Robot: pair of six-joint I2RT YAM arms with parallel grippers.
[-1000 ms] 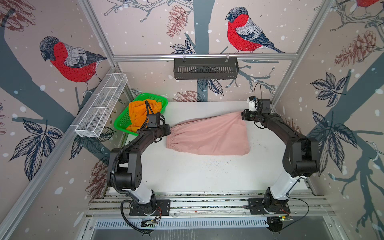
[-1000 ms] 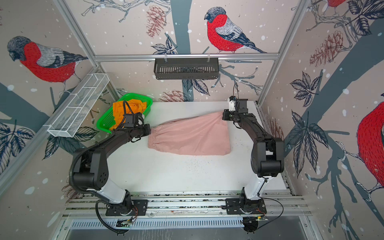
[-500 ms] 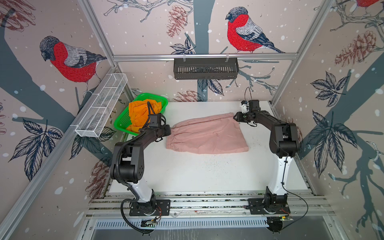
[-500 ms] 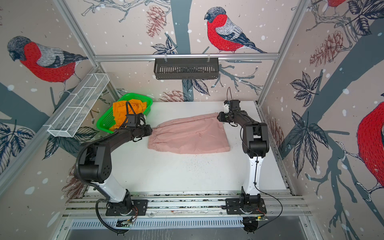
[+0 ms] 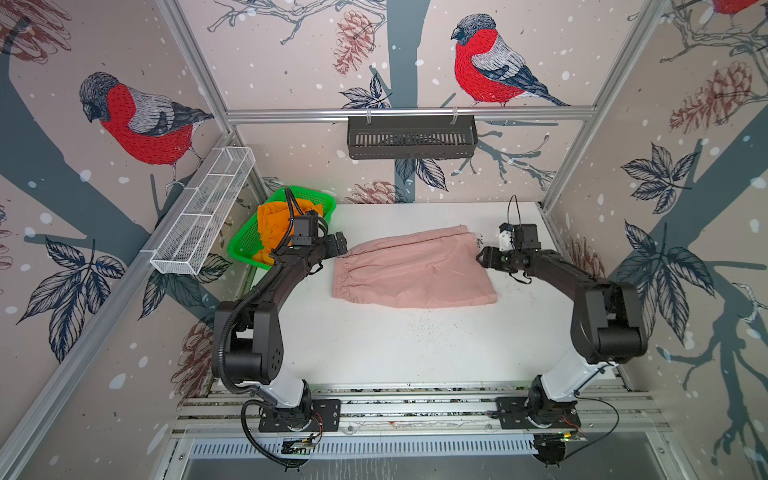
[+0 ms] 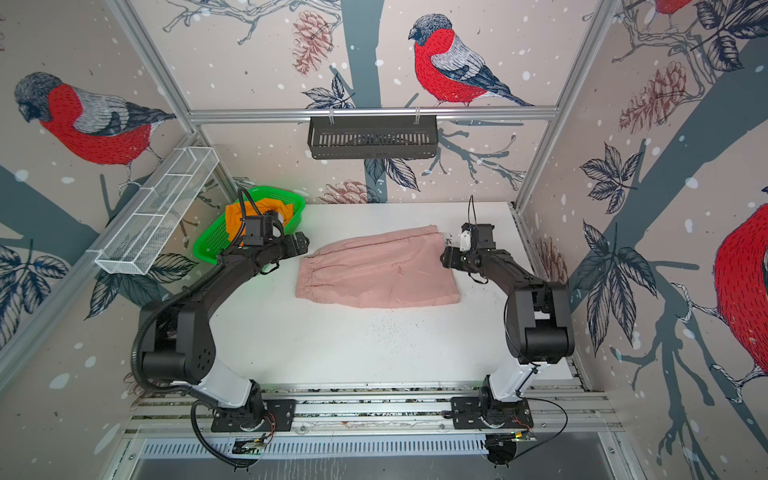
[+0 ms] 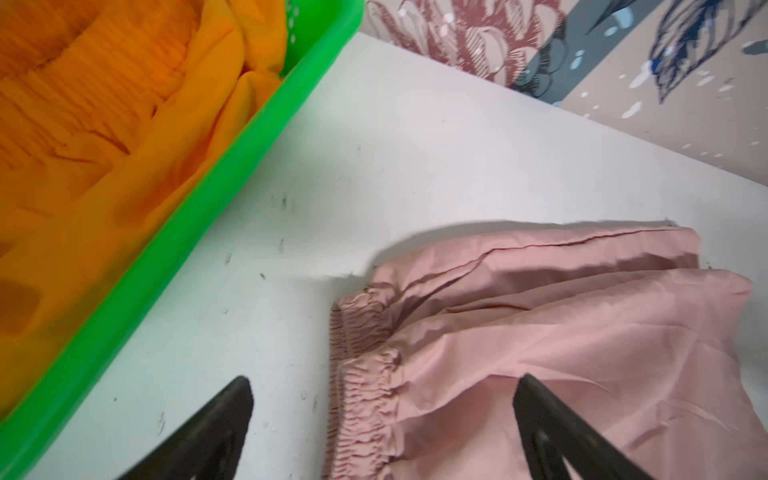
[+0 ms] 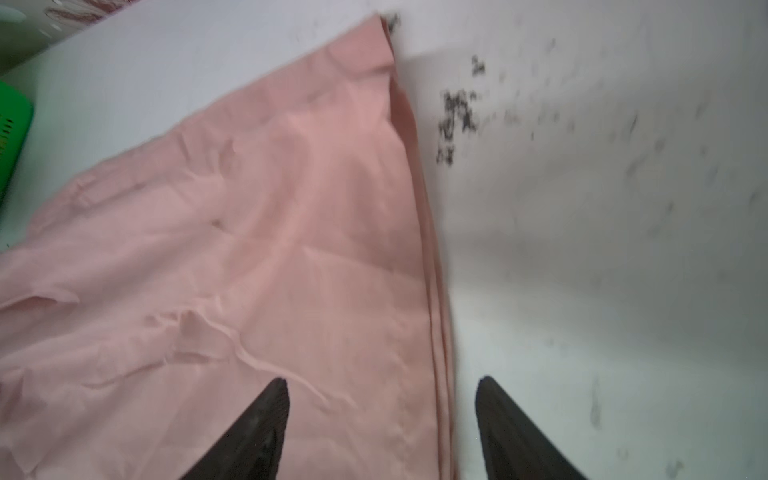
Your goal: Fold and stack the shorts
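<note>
**Left wrist view: left tool (image 7: 384, 380) standing wide at the pink shorts (image 7: 561, 332)**

I am seeing both tools gaping and gripping nothing. The left tool's 2 fingers (image 7: 224, 415) are straddling the gathered waistband. The right tool (image 8: 382, 380) is standing fairly wide, straddling the layered hem edge at the opposite end. In both top views the pink shorts are lying flat mid-table on the white table (image 5: 374, 340), between the 2 tools. The orange shorts (image 5: 270, 220) are sitting crumpled in the green basket (image 5: 245, 243) at the table's far-left corner, just behind the left tool.
</note>
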